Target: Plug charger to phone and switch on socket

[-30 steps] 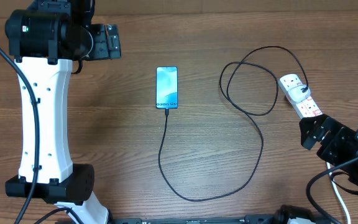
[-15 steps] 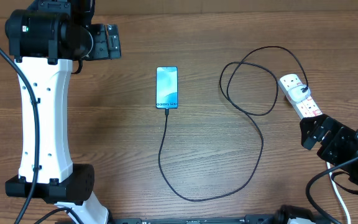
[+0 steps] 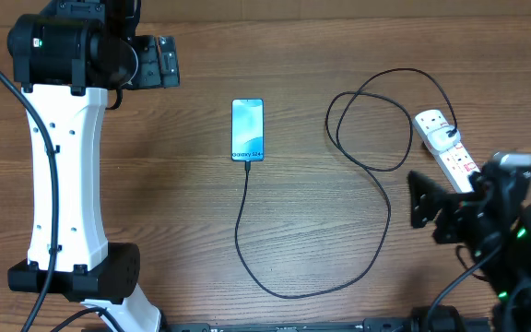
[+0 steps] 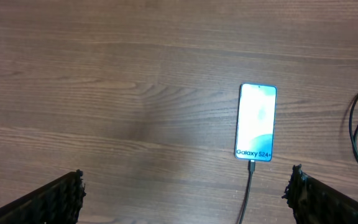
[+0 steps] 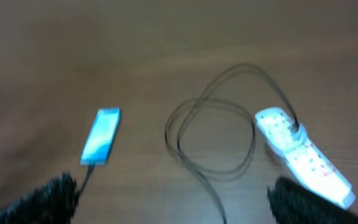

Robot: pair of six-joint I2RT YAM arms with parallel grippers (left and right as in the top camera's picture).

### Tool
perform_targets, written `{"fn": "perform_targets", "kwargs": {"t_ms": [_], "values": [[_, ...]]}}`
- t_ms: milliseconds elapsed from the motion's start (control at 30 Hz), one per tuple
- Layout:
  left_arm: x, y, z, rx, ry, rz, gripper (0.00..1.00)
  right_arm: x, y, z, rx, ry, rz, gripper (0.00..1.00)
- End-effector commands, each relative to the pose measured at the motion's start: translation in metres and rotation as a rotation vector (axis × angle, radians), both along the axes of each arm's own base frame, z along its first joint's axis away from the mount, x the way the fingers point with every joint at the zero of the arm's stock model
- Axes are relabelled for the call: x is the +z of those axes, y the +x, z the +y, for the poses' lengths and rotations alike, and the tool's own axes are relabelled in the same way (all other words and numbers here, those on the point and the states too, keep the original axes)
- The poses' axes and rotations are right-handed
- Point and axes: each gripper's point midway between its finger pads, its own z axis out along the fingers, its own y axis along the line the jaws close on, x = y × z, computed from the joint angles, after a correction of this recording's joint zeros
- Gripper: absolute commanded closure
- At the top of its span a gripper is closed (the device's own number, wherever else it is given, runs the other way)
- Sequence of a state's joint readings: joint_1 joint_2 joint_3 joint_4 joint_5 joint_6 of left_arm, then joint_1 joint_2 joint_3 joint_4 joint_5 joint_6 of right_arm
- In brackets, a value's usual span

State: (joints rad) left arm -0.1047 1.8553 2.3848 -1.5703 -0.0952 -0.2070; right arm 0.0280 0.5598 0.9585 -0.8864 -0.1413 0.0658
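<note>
Wooden counter (image 3: 155, 184) holds the white elongated power strip with red switches (image 3: 445, 143) slanting just ahead-right of the wide-apart, empty right claw (image 3: 424, 198), far nearer than the equally spread left claw (image 3: 167, 61); the thin black charger cable (image 3: 239, 217) seems seated in the slim blue-screened phone (image 3: 248, 129).

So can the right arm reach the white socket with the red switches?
Probably yes. The right gripper is open and empty, well above the socket, with nothing between them. The charger loops off to one side.
</note>
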Motion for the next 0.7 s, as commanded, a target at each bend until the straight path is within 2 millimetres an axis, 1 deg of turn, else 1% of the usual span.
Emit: {"fn": "perform_targets", "kwargs": {"t_ms": [0,200,400,567,667], "values": [[0.007,-0.001,0.0,0.008,0.003,-0.024,0.0,-0.026,0.0,0.003,0.027,-0.038,-0.075,0.0],[0.007,-0.001,-0.001,0.008,0.002,-0.024,0.0,-0.054,0.006,0.003,0.021,-0.031,-0.28,0.0],[0.007,-0.002,-0.003,0.001,0.002,-0.024,0.0,-0.079,0.01,-0.002,-0.01,-0.035,-0.393,0.0],[0.007,-0.002,-0.003,0.001,0.002,-0.024,0.0,-0.089,0.014,-0.004,-0.021,-0.033,-0.456,0.0],[0.007,-0.002,-0.003,0.001,0.002,-0.024,0.0,-0.095,0.018,-0.005,-0.031,-0.035,-0.466,0.0]]}}
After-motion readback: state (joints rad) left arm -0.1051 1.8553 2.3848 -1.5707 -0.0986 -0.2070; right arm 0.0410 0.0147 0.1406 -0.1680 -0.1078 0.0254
